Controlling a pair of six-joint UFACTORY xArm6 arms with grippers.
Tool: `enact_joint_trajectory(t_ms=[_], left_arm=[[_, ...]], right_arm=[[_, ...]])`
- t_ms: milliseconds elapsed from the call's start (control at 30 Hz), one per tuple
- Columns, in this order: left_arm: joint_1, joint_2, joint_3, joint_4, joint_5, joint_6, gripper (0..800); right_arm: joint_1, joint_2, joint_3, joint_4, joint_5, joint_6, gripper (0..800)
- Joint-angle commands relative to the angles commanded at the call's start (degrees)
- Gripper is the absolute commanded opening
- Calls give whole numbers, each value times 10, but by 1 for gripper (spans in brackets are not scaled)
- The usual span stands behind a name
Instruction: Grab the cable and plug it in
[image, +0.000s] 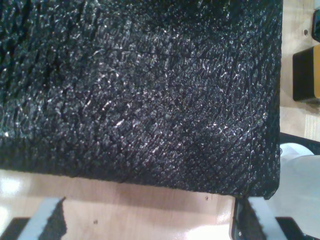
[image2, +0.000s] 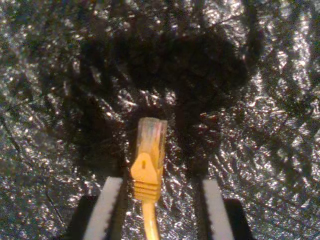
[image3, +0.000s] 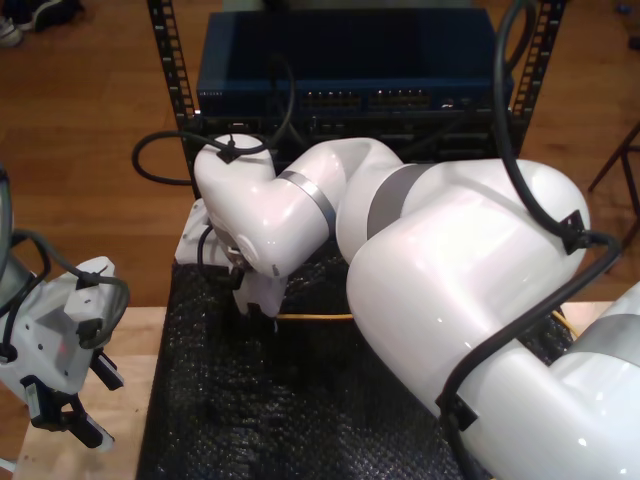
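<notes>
The cable (image2: 146, 170) is yellow-orange with a clear plastic plug (image2: 152, 132) at its tip. It lies on the black mesh mat (image2: 260, 125), between the fingers of my second gripper (image2: 161, 186) and closer to one of them. That gripper is open, its pads apart on either side of the boot. In the exterior view my second gripper (image3: 262, 305) points down onto the mat (image3: 250, 400), with a stretch of the cable (image3: 318, 317) trailing toward that view's right. My first gripper (image: 152, 222) is open and holds nothing, hovering over wood at the mat's edge (image: 150, 100). It stands low at the exterior view's left (image3: 80, 430).
A blue network switch (image3: 350, 70) with rows of ports (image3: 365, 100) sits in a rack behind the mat. Thick black arm cables (image3: 160, 165) loop in front of it. A black and tan box (image: 306, 75) rests on the wooden table (image: 150, 205) beside the mat.
</notes>
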Motion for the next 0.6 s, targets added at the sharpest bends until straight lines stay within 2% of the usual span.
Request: enact_joint_trajectory(t_ms=[67, 300, 367, 600], left_arm=[[0, 1, 0, 0, 0, 0, 800], [0, 2, 0, 0, 1, 0, 800], [0, 2, 0, 0, 1, 0, 800], [0, 2, -1, 0, 2, 1, 800]], right_arm=[[-1, 1, 0, 0, 0, 0, 301], [-1, 3, 2, -9, -11, 0, 259], [0, 3, 2, -17, -11, 2, 205], [1, 3, 2, -25, -11, 11, 199]])
